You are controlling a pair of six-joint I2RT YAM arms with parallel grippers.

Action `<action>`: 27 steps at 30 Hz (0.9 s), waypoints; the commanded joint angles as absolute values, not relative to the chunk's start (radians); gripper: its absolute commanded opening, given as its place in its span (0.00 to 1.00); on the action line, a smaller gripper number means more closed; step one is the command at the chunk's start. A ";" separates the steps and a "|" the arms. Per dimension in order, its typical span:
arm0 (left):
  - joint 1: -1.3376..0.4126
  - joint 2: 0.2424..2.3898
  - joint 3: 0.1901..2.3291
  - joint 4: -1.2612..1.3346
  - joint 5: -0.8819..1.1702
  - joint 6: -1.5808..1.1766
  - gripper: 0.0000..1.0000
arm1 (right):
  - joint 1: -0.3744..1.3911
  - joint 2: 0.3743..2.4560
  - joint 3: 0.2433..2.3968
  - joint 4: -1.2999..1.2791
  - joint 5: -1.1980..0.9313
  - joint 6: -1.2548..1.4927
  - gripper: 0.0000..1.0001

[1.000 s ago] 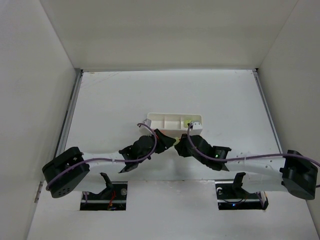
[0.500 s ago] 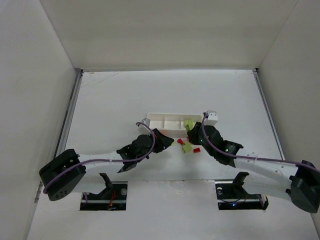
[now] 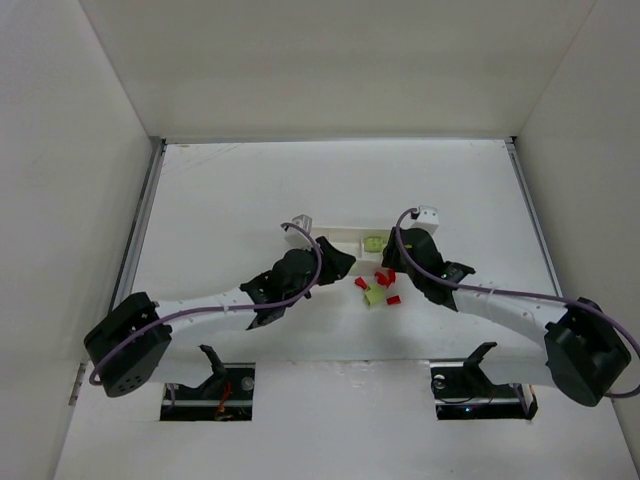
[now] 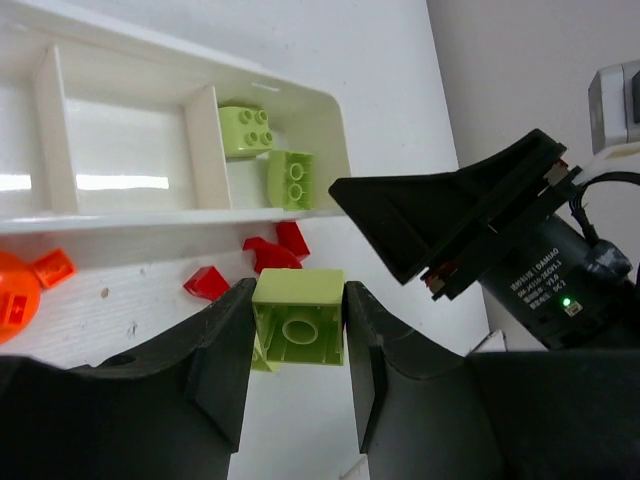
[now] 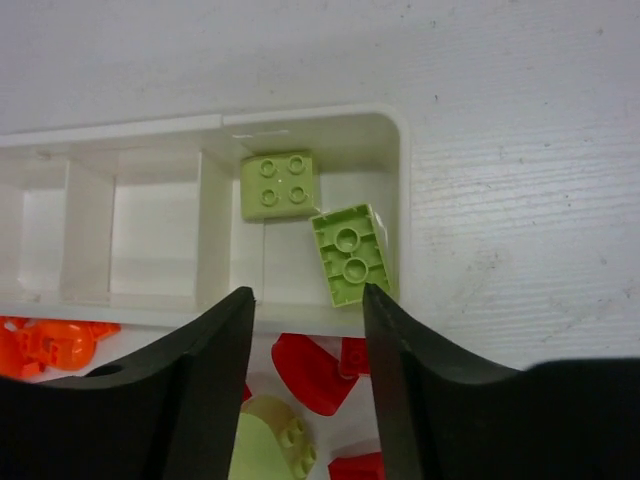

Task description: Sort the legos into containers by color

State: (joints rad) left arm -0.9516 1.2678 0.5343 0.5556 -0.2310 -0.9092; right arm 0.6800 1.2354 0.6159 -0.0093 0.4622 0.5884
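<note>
The white tray [image 4: 130,215] has three compartments. Its right one holds two yellow-green legos [image 5: 280,183] [image 5: 350,252], also seen in the left wrist view [image 4: 245,130]. My left gripper [image 4: 298,290] is shut on a yellow-green lego [image 4: 298,325], held just in front of the tray. My right gripper [image 5: 308,295] is open and empty, over the tray's front wall at the right compartment. Loose red legos [image 5: 310,372] and a yellow-green one [image 5: 265,440] lie in front of the tray. Orange legos [image 5: 50,345] lie further left. In the top view both grippers [image 3: 345,265] [image 3: 388,258] cover part of the tray [image 3: 352,232].
The loose pile [image 3: 377,290] lies between the two arms in the top view. The right gripper's black body [image 4: 450,215] is close to the right of my left fingers. Side walls stand at the table's left and right edges.
The right gripper has moved from the pile up to the tray's right compartment. The left gripper has moved up and slightly forward towards the tray. The loose pile has come into view.
</note>
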 commanded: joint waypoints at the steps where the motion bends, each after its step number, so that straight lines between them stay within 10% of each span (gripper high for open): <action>1: -0.944 1.311 0.613 0.546 -0.259 -0.832 0.15 | 0.667 1.192 0.652 0.066 0.453 0.568 0.56; 14: -0.940 1.670 0.998 0.440 -0.287 -0.588 0.17 | 0.676 0.849 0.439 0.023 0.505 0.696 0.27; 22: -0.938 1.821 1.144 0.368 -0.298 -0.538 0.22 | 0.735 0.776 0.420 -0.075 0.496 0.723 0.44; 27: -0.929 1.836 1.163 0.371 -0.299 -0.537 0.42 | 0.843 0.811 0.433 -0.107 0.500 0.718 0.58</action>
